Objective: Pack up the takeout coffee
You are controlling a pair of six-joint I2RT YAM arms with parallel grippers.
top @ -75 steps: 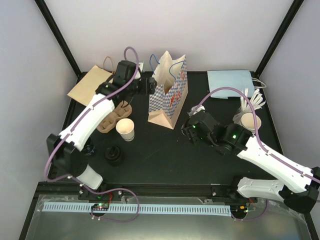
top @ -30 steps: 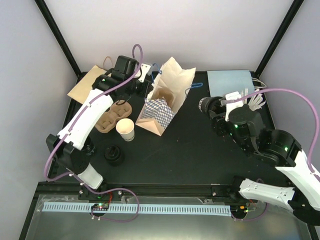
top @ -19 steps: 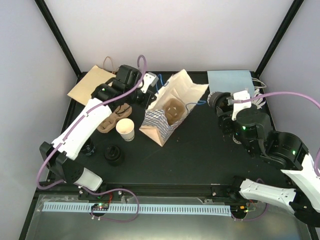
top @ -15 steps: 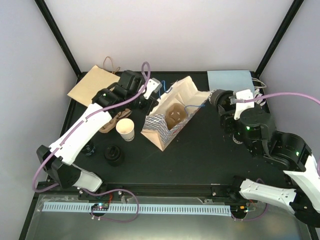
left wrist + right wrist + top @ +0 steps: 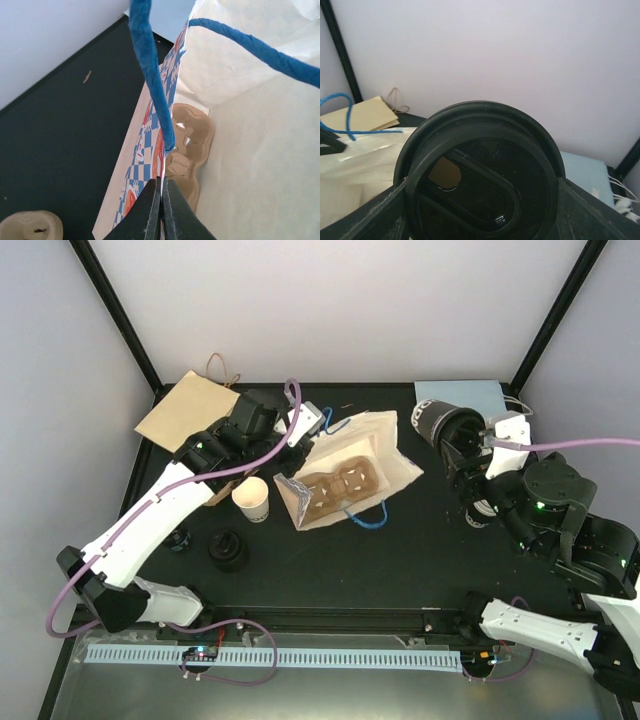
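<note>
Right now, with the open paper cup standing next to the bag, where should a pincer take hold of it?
Grip the paper cup by its side wall, midway up, coming from the near side. It stands upright and lidless, so the rim would likely crush; the bag crowds its right.

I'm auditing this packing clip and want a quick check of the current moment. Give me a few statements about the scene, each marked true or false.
1. The cup carrier lies inside the paper bag. True.
2. The left gripper is open and clear of the bag. False: it is shut on the bag's rim.
3. The right gripper holds a lidded cup. True.
4. The loose white paper cup has a lid on. False: it stands open, and a black lid lies apart from it.
</note>
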